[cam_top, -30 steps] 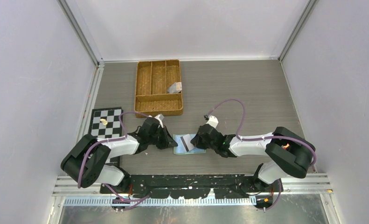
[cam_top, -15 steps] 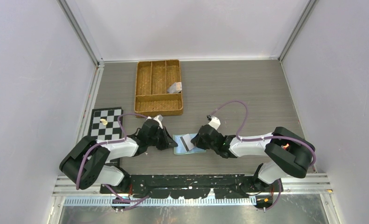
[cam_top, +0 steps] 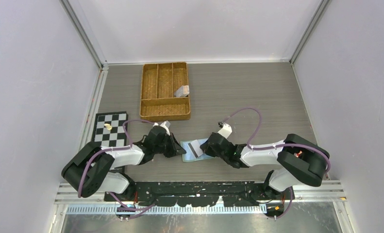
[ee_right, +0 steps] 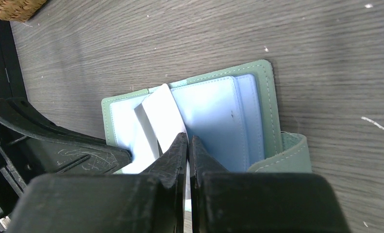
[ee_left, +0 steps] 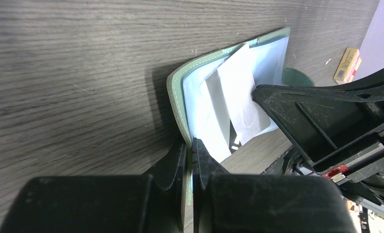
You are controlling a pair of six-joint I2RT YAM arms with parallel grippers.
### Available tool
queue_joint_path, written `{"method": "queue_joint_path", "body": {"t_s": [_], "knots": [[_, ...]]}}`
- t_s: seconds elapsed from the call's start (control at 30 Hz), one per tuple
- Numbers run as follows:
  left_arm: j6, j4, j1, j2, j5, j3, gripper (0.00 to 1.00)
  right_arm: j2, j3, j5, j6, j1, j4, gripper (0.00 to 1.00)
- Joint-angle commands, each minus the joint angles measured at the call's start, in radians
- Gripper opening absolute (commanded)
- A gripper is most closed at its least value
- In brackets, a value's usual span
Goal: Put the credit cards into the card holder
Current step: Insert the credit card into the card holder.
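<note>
Well, far on my left a black and white checkered mat (cam_top: 111,132) lies flat on the grey wood table (cam_top: 248,92). A tiny gold-coloured piece (cam_top: 108,126) sits on one of its squares. Further back, a bit to the right of the mat, rests a big woven brown tray with dividers (cam_top: 164,117). A small grey and white thing (cam_top: 182,91) lies in the tray's right-hand part, and it is too small for me to tell what it is

Next comes my left gripper (ee_left: 190,145). It lies low, almost on the table. Its two fingers are squeezed tight on one edge of the small sage-green folding wallet (ee_right: 270,97), and the green edge is pinched right between them

The wallet lies open on the table, close to my two bases and well apart from the tray. It is right between my two grippers. Its light blue inside faces up, with the pockets showing, and a little green strap curls up from one edge

A thin silvery-grey card (ee_right: 161,111) leans tilted over the middle of the open wallet. Its far end is down by the blue pockets, but I cannot tell if that end is inside a pocket

Last, on the right, is my right gripper (ee_right: 188,141). It is low too and points toward my left gripper. Its fingers are pressed together on the near end of the card, so I am holding the card
</note>
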Motion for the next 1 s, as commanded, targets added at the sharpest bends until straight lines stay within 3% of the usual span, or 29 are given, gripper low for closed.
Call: {"method": "queue_joint_path", "body": {"t_s": [0.0,0.27,0.43,0.53,0.7,0.97], "knots": [[-0.014,0.003,-0.032,0.0,0.051,-0.032,0.0,0.009,-0.034,0.098,0.001,0.027,-0.082,0.0],[-0.017,0.026,-0.033,0.019,0.072,-0.034,0.01,0.079,0.019,0.069,-0.018,0.057,-0.082,0.01],[-0.016,0.029,-0.033,0.016,0.07,-0.035,0.02,0.051,0.031,0.087,-0.024,0.074,-0.144,0.1],[-0.013,0.017,-0.033,-0.002,0.064,-0.037,0.04,0.033,0.041,0.102,-0.036,0.077,-0.184,0.21],[0.008,-0.042,-0.033,-0.037,0.046,-0.028,0.16,0.011,0.062,0.117,-0.089,0.078,-0.242,0.38],[0.059,-0.185,-0.034,-0.108,0.007,-0.005,0.36,-0.006,0.106,0.096,-0.17,0.078,-0.338,0.45]]}}
